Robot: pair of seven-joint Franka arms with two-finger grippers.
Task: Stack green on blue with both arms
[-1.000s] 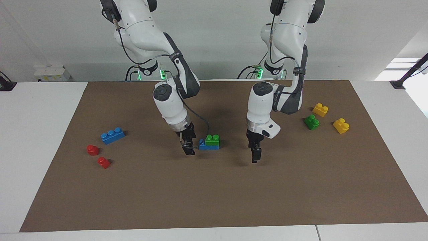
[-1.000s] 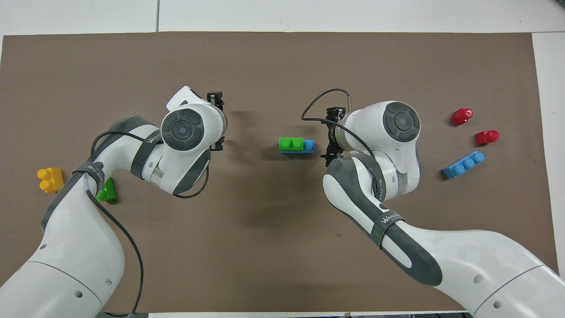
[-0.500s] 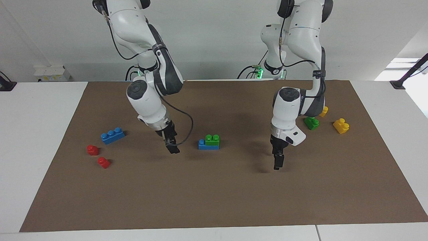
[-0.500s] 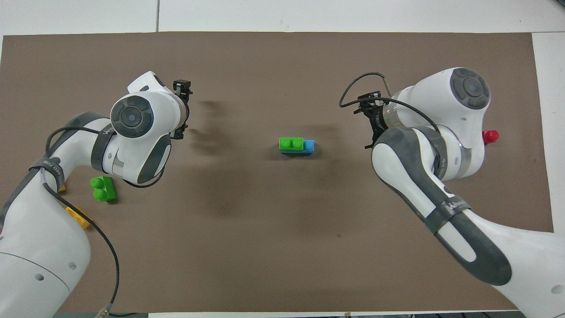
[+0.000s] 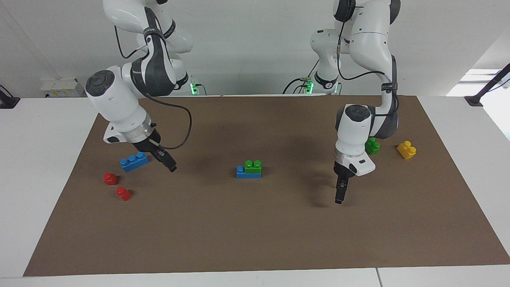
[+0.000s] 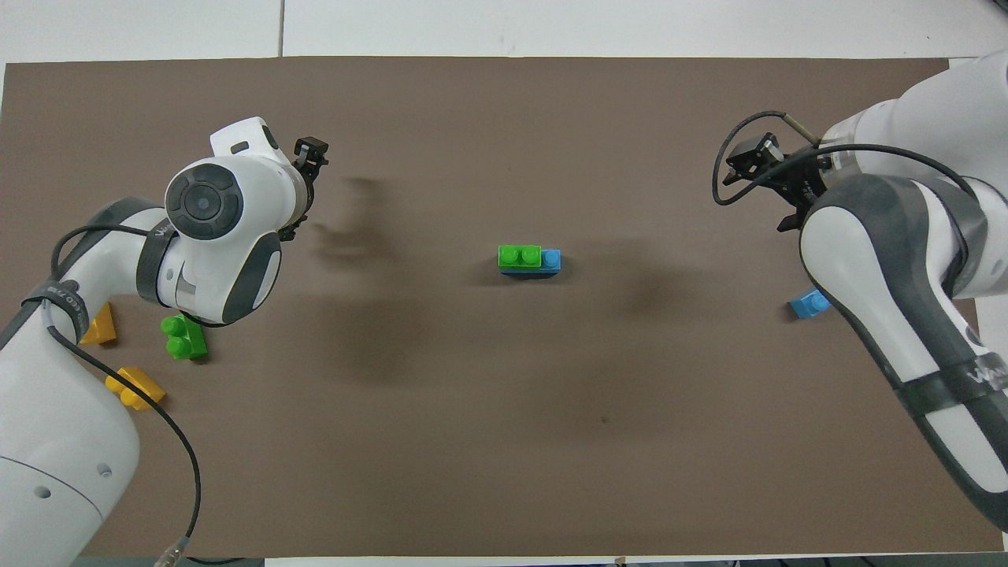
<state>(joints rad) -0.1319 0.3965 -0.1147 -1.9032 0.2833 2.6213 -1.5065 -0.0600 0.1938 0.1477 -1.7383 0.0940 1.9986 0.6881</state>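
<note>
1. A green brick is sitting on a blue brick at the middle of the frame in both views, on the brown mat covering the table; one blue stud is showing uncovered at the end toward the right arm.
2. The right tool is hanging at the left of the facing view, up in the air beside a second blue brick; it is holding nothing, and its fingers are wide open.
3. The left tool is pointing down over bare mat at the right of the facing view, holding nothing; it is wide open too.
4. A second green brick is lying at the right of the facing view, partly covered by the left arm, with a yellow brick beside it.
5. Two red bricks are lying at the lower left of the facing view.
</note>
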